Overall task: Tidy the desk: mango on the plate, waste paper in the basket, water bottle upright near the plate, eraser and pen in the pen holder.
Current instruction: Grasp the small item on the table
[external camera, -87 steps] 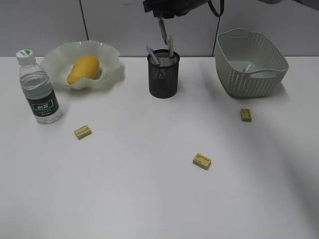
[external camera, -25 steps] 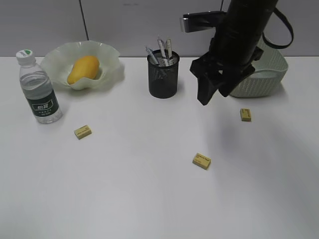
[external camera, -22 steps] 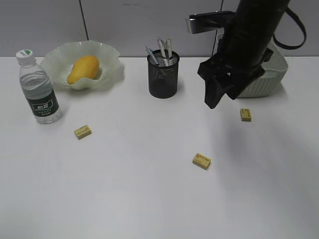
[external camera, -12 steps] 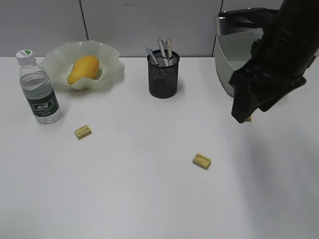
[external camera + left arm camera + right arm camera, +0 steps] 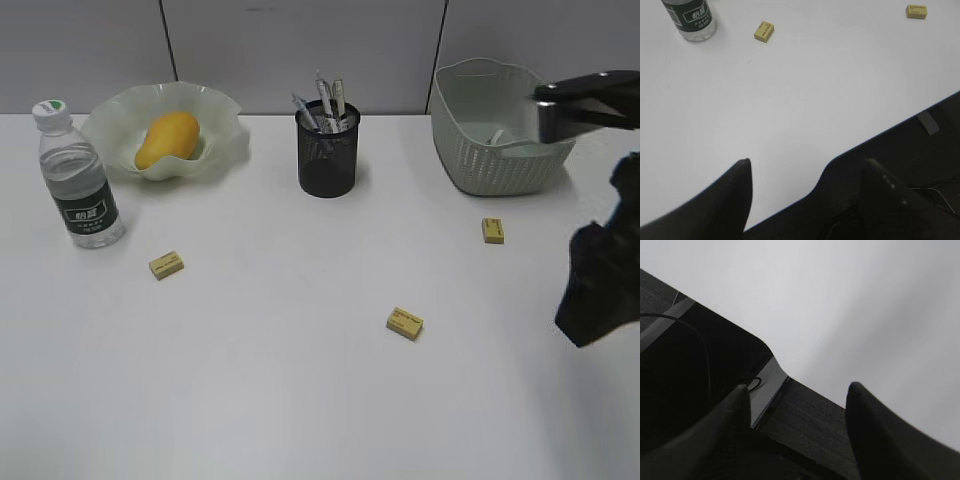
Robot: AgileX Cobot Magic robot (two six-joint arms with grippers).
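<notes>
The exterior view shows part of the white bench (image 5: 300,400). The mango (image 5: 167,139) lies in the green plate (image 5: 225,110) at the back left, and the water bottle (image 5: 78,176) stands upright just in front of the plate, a little to its left. The black pen holder (image 5: 328,150) stands in the middle at the back with several pens (image 5: 330,100) in it. The basket (image 5: 500,150) is at the back right, and something white lies inside it; I cannot tell if this is the waste paper. Three yellow erasers lie on the bench: one (image 5: 166,264) near the bottle, one (image 5: 405,323) in the middle, one (image 5: 493,230) in front of the basket.

The right gripper (image 5: 597,290) appears only as a dark shape at the right edge of this view. The right wrist view shows what the exterior does not: its jaws are apart with nothing between them, over the bench edge.

The left gripper (image 5: 805,175) is seen only in the left wrist view. Its jaws are also apart and empty, above the near bench edge. This view shows only the lower part of the bottle and two erasers.
</notes>
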